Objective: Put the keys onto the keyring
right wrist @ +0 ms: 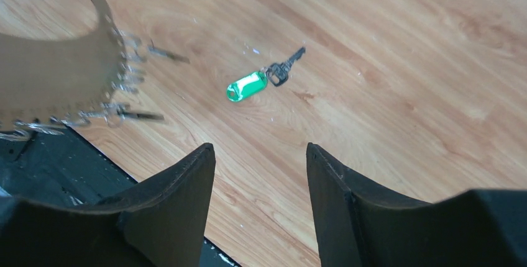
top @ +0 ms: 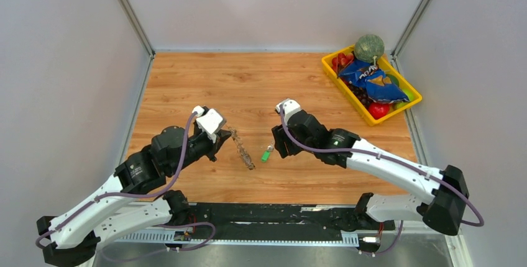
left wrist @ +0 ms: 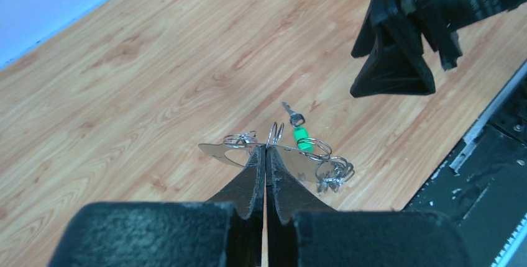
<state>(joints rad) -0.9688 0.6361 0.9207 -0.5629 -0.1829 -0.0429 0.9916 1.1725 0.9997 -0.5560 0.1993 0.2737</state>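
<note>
The keys lie flat on the wooden table (top: 248, 87): a bright green tag (right wrist: 247, 85) joined to a small dark-headed key (right wrist: 286, 68), also seen in the top view as the keys (top: 267, 153) and in the left wrist view as the keys (left wrist: 301, 135). My left gripper (left wrist: 266, 150) is shut on the edge of the keyring (left wrist: 311, 164), a thin grey hoop fringed with small silver keys and held well above the table. The keyring (top: 242, 150) slants toward the table's near edge. My right gripper (right wrist: 260, 149) hovers open just short of the green tag, nothing between its fingers.
A yellow tray (top: 407, 107) at the back right holds a blue snack bag, red fruit and a green ball. The black rail (top: 279, 217) with the arm bases runs along the table's near edge. Grey walls close in the left, back and right sides.
</note>
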